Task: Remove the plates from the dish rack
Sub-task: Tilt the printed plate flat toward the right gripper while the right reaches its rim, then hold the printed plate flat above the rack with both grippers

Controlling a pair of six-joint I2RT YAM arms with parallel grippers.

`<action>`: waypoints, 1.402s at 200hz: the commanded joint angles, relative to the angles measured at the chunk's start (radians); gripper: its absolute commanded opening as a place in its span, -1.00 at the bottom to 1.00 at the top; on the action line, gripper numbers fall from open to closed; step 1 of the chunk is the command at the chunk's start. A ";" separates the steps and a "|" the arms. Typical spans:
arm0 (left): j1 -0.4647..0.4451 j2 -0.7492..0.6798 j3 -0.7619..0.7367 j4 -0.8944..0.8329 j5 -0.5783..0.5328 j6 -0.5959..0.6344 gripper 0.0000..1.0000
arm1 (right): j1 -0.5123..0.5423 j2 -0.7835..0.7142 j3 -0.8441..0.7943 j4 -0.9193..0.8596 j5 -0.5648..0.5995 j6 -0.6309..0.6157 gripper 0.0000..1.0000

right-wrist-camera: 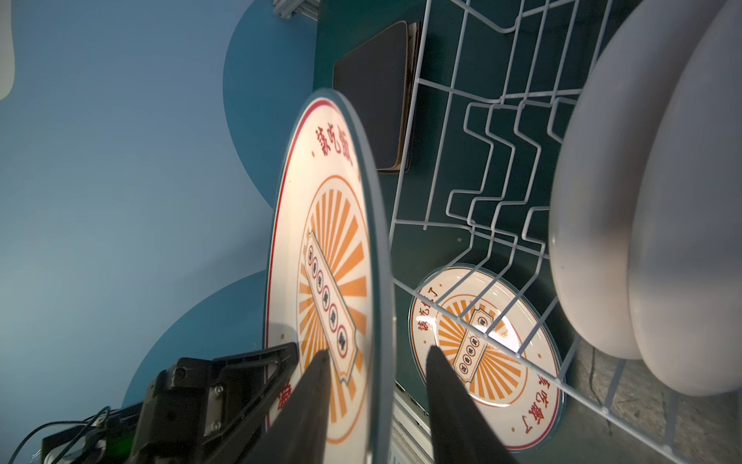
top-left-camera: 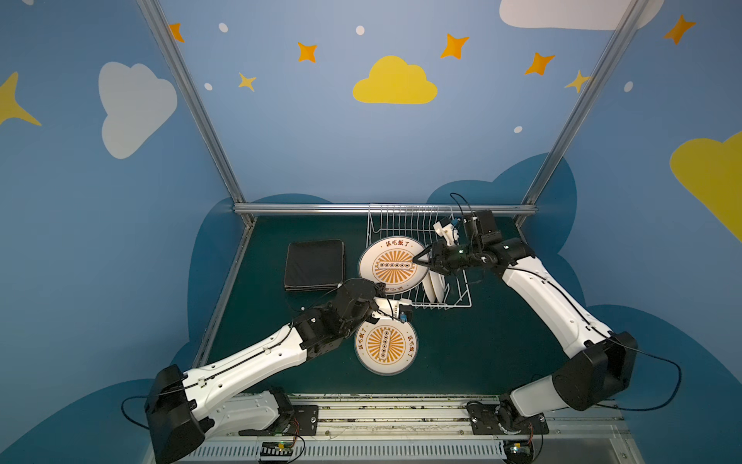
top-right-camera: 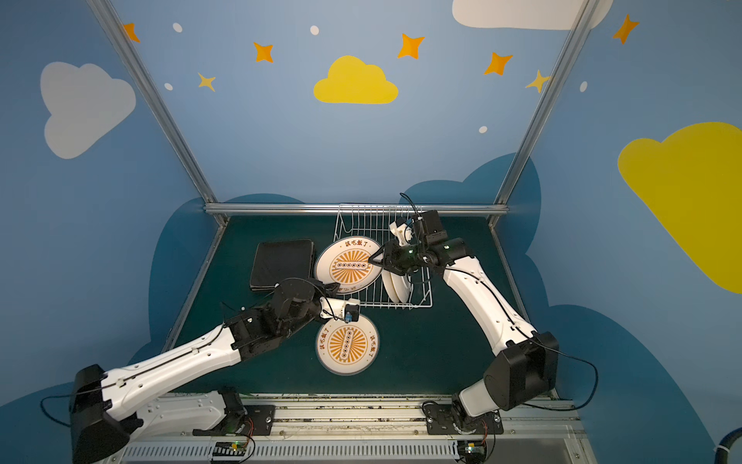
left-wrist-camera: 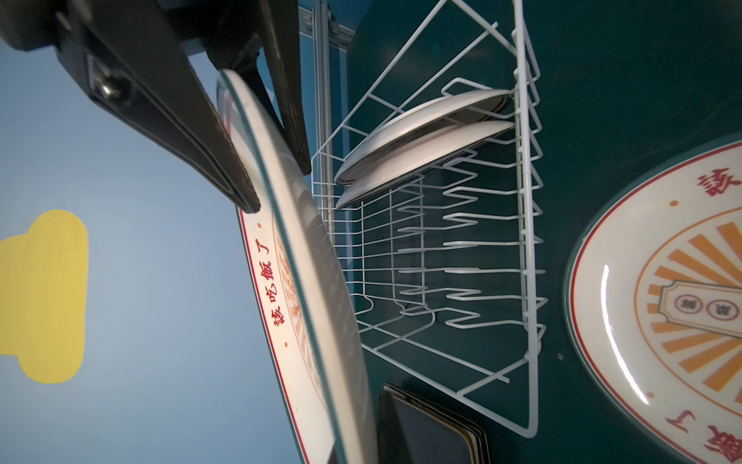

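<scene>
we clamp the round sunburst plate (top-left-camera: 391, 263) mid-frame in our left gripper (left-wrist-camera: 275, 184); our right gripper (right-wrist-camera: 376, 353) straddles its opposite rim, fingers (right-wrist-camera: 317, 401) apart.

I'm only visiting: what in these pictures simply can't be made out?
- Black plate stack: how many plates; edges too dark and thin in every view.
- Two racked plates: printed faces turned away; only pale backs and rims show.
- Dish rack: right side covered by the right arm in both top views.
- Held plate: near rim covered by the left arm in both top views.
- Plate on the table: cut off by the left wrist view's edge.
</scene>
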 commanded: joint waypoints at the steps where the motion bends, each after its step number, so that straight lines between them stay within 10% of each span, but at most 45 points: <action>1: -0.001 -0.001 0.010 0.086 -0.016 0.016 -0.94 | 0.008 0.004 0.012 0.003 -0.019 0.006 -0.35; 79: 0.002 0.010 -0.007 0.109 -0.018 -0.006 -0.75 | 0.005 0.003 -0.007 0.054 -0.065 0.041 -0.87; 166: 0.010 -0.019 -0.019 0.101 -0.024 -0.117 0.98 | -0.050 -0.063 -0.139 0.315 -0.114 0.195 -1.00; 220: 0.056 -0.111 0.015 -0.045 0.069 -0.401 0.99 | -0.102 -0.117 -0.199 0.398 -0.096 0.235 -1.00; 280: 0.344 -0.248 0.079 -0.135 0.387 -0.966 0.99 | -0.116 -0.171 -0.235 0.408 -0.058 0.196 -1.00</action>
